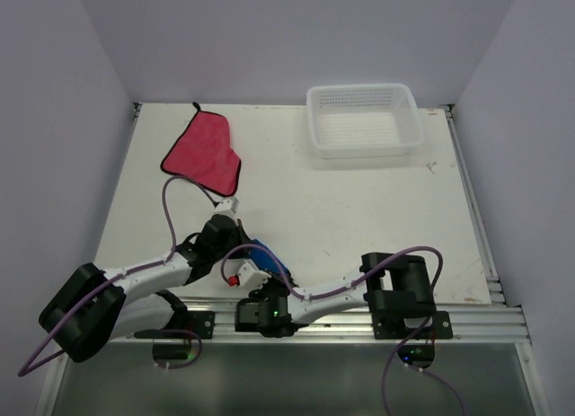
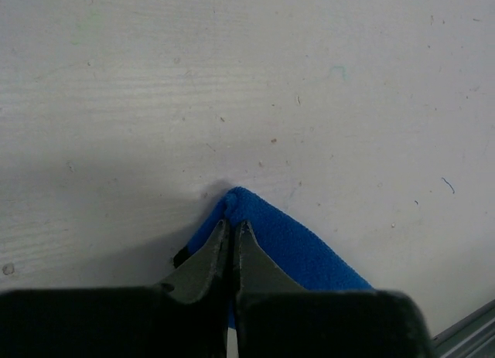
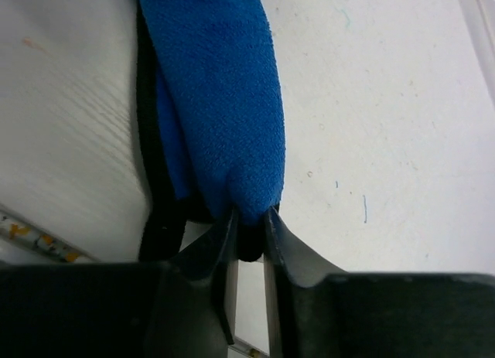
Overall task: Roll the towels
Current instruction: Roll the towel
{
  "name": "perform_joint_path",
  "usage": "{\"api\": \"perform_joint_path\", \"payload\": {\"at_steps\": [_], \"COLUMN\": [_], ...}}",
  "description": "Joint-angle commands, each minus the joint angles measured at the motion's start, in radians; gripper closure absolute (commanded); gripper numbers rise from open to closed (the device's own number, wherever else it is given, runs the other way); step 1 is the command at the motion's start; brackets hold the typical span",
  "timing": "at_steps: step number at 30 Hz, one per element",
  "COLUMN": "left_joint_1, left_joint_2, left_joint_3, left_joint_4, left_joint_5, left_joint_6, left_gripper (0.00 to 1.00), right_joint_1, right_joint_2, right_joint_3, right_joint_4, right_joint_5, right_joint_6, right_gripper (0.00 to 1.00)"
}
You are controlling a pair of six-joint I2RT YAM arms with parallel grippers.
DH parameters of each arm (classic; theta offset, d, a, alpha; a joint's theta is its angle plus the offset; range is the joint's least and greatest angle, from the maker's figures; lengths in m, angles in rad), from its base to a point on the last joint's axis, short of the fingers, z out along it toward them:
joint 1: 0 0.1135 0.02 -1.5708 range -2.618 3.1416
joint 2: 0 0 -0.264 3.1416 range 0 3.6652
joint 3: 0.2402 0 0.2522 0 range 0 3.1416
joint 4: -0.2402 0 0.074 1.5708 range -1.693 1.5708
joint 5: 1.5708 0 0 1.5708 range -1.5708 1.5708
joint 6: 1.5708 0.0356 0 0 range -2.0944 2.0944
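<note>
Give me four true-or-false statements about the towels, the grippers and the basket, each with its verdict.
1. The right gripper is shut on the bright blue cloth towel. True.
2. The pink-red cloth towel lies spread out, unrolled, on the white table. True.
3. The left gripper is wide open. False: it is shut on a corner of the blue towel.
4. The pink-red towel lies in the white mesh plastic basket. False: it lies on the table apart from the basket, to its left in the top view.
</note>
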Motion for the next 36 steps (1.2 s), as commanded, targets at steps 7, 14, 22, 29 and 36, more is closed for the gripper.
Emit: {"api": "perform_joint_path", "payload": {"at_steps": [7,14,22,29,36], "left_joint_1": [0.007,0.007,0.008,0.007,0.007], "left_joint_2": [-0.022,-0.044,-0.078,-0.084,-0.084], "left_joint_3": [-0.094,-0.137,-0.176,-0.196,-0.197], "left_joint_4": [0.079,0.108,0.134,0.147,0.143], "left_joint_5": [-0.04,-0.039,-0.037,-0.034,-0.036], "left_joint_6": [-0.002,-0.013,-0.022,-0.031,-0.033], "left_gripper": [1.0,1.0,1.0,1.0,1.0], "right_joint_1": [-0.013,-0.13,-0.323,-0.478,-0.553], "right_joint_2": [-0.269,-0.438,-0.558,-0.492,-0.411], "right_joint_3": [-0.131,-0.263,-0.357,-0.352,-0.376], "right_joint_4": [0.198,0.358,0.485,0.528,0.546], "right_joint_5": [-0.244,-0.472,-0.695,-0.89,-0.987], "right_joint_6": [0.001,0.025,0.031,0.106,0.139], "right_gripper": [0.49,0.43,0.42,0.4,0.4]}}
